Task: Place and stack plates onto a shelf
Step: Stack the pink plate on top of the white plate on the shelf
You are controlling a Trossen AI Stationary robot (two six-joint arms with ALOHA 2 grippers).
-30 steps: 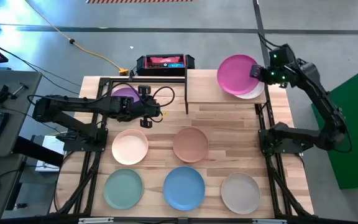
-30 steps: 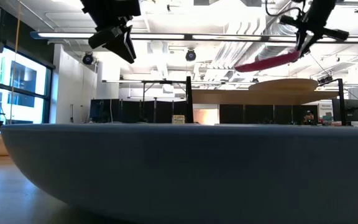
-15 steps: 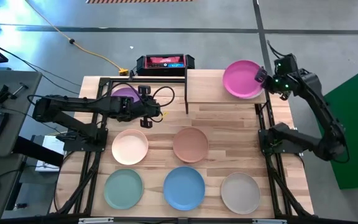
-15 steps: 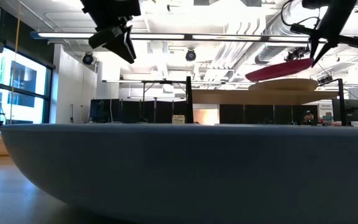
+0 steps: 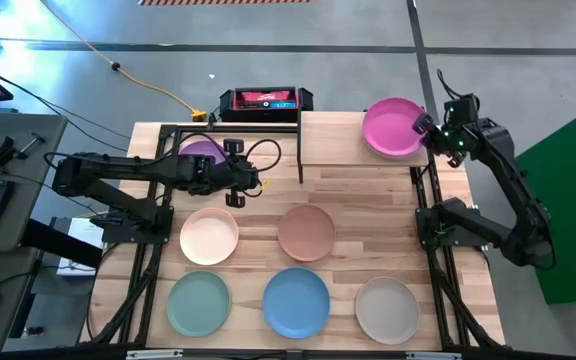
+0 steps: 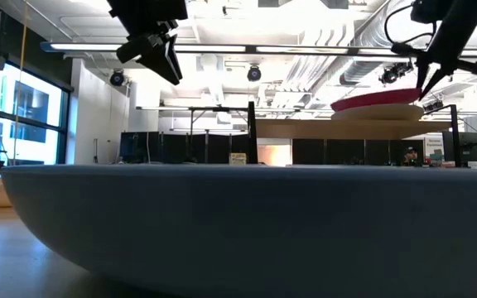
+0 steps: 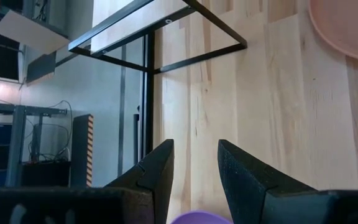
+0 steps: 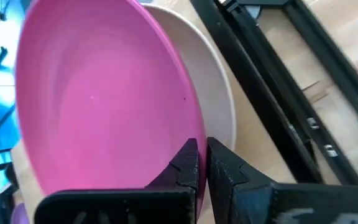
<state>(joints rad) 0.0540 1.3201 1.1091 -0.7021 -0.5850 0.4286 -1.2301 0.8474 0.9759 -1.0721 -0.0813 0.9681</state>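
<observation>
- The wooden tabletop (image 5: pixel 368 200) carries the shelf (image 5: pixel 343 140) at its twelve o'clock edge.
- On the shelf's right half a beige plate (image 8: pixel 219 93) lies under the magenta pink plate (image 5: pixel 393 127).
- Directly on the tabletop: purple plate (image 5: pixel 201 151) at ten o'clock, peach plate (image 5: pixel 209 236) and terracotta plate (image 5: pixel 306 232) mid-table.
- Along six o'clock: mint green plate (image 5: pixel 198 305), blue plate (image 5: pixel 296 302), another beige plate (image 5: pixel 386 310).

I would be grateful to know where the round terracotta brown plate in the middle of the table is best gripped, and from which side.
Grip the terracotta brown plate at its thin raised rim, one finger inside and one outside. It lies flat and upright with bare wood all round. Probably take the far edge, nearest the shelf, where no neighbouring plate crowds the fingers.
</observation>
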